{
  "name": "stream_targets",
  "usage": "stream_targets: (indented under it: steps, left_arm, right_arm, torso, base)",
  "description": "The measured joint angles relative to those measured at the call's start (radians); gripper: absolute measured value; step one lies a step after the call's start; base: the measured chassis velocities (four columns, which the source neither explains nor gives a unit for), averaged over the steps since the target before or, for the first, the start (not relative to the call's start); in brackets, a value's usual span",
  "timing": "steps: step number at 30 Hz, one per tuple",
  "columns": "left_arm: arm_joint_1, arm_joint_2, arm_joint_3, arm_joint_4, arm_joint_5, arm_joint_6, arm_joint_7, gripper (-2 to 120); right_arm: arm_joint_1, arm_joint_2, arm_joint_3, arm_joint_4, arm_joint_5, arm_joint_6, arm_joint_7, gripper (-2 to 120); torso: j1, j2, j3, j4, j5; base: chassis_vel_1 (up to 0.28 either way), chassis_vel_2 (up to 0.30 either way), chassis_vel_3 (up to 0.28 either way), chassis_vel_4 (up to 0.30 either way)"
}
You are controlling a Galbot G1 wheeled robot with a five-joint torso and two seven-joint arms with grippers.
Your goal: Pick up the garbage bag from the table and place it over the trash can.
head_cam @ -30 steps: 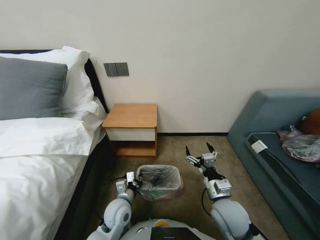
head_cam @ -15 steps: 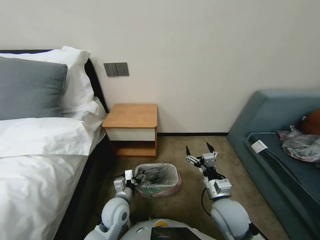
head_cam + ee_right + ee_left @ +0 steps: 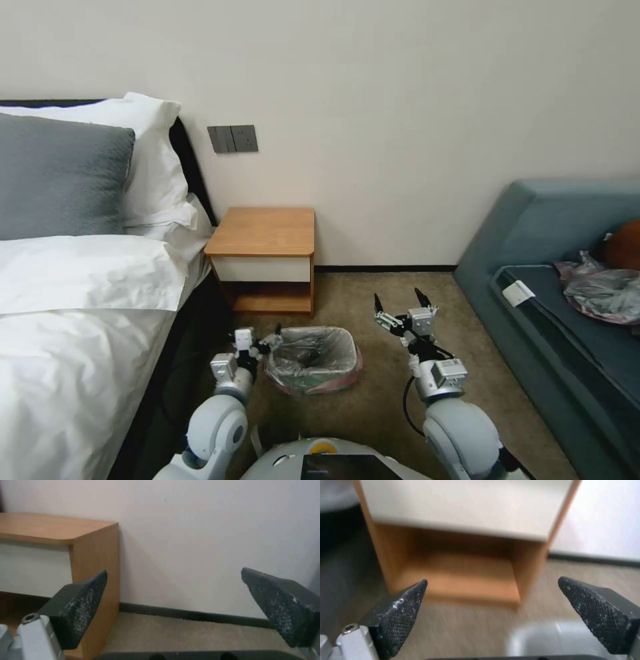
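Observation:
The garbage bag, thin grey film with a pinkish rim, lines the trash can on the carpet in front of me and is draped over its edges. My left gripper hangs open just beside the can's left rim, holding nothing. In the left wrist view the left gripper faces the table's low shelf, with a pale blur of the bag's rim close below. The table stands against the wall with a bare top. My right gripper is open and raised right of the can; the right gripper faces the wall.
A bed with white sheets and pillows borders the left. A blue-grey sofa on the right carries a grey-and-pink plastic bundle and a white slip. Carpet lies between them.
My left arm has swung left, drawing its gripper off the can's left rim. The can and bag have shifted slightly left and away from me. The right arm has barely moved.

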Motion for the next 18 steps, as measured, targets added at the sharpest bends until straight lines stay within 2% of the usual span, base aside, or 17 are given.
stream_targets:
  steps: [1, 3, 4, 5, 6, 7, 9, 12, 14, 18]
  left_arm:
    - [0.000, 0.000, 0.000, 0.000, 0.000, 0.000, 0.000, 100]
    - [-0.003, 0.002, -0.019, 0.010, 0.057, -0.073, 0.037, 100]
    - [-0.003, 0.002, -0.019, 0.010, 0.057, -0.073, 0.037, 100]
    - [-0.008, -0.003, -0.027, 0.030, 0.124, -0.149, 0.078, 100]
    - [-0.010, -0.007, -0.028, 0.040, 0.149, -0.180, 0.102, 100]
    - [-0.010, -0.007, -0.028, 0.040, 0.149, -0.180, 0.102, 100]
    - [-0.009, -0.018, -0.034, 0.049, 0.194, -0.235, 0.160, 100]
    - [0.002, -0.028, -0.041, 0.040, 0.204, -0.247, 0.196, 100]
    - [0.027, -0.048, -0.054, 0.006, 0.208, -0.249, 0.245, 100]
    - [0.070, -0.077, -0.087, -0.035, 0.209, -0.238, 0.280, 100]
  right_arm:
    - [0.000, 0.000, 0.000, 0.000, 0.000, 0.000, 0.000, 100]
    - [-0.015, 0.018, 0.018, -0.022, 0.003, 0.044, -0.021, 100]
    - [-0.015, 0.018, 0.018, -0.022, 0.003, 0.044, -0.021, 100]
    - [-0.032, 0.041, 0.032, -0.038, 0.000, 0.080, -0.042, 100]
    - [-0.039, 0.058, 0.038, -0.045, -0.003, 0.095, -0.052, 100]
    - [-0.039, 0.058, 0.038, -0.045, -0.003, 0.095, -0.052, 100]
    - [-0.057, 0.102, 0.054, -0.060, -0.011, 0.127, -0.083, 100]
    - [-0.070, 0.131, 0.072, -0.064, -0.019, 0.142, -0.114, 100]
    - [-0.099, 0.175, 0.119, -0.062, -0.030, 0.160, -0.188, 100]
    - [-0.134, 0.230, 0.172, -0.036, -0.044, 0.168, -0.259, 100]
  torso:
    - [0.000, 0.000, 0.000, 0.0000, 0.0000]
    - [0.000, 0.000, 0.000, 0.0001, -0.0001]
    - [0.000, 0.000, 0.000, 0.0001, -0.0001]
    - [0.000, 0.000, 0.000, -0.0001, 0.0000]
    - [0.000, 0.000, 0.000, -0.0001, -0.0002]
    - [0.000, 0.000, 0.000, -0.0001, -0.0002]
    - [0.000, 0.000, 0.000, -0.0003, 0.0001]
    - [0.000, 0.000, 0.000, -0.0001, 0.0000]
    - [0.000, 0.000, 0.000, -0.0001, 0.0001]
    - [0.000, 0.000, 0.000, 0.0000, 0.0000]
  base:
    - [0.000, 0.000, 0.000, 0.000]
    - [0.000, 0.000, 0.000, 0.000]
    - [0.000, 0.000, 0.000, 0.000]
    - [0.000, 0.000, 0.000, 0.000]
    - [0.000, 0.000, 0.000, 0.000]
    - [0.000, 0.000, 0.000, 0.000]
    - [0.000, 0.000, 0.000, 0.000]
    - [0.000, 0.000, 0.000, 0.000]
    - [0.000, 0.000, 0.000, 0.000]
    - [0.000, 0.000, 0.000, 0.000]
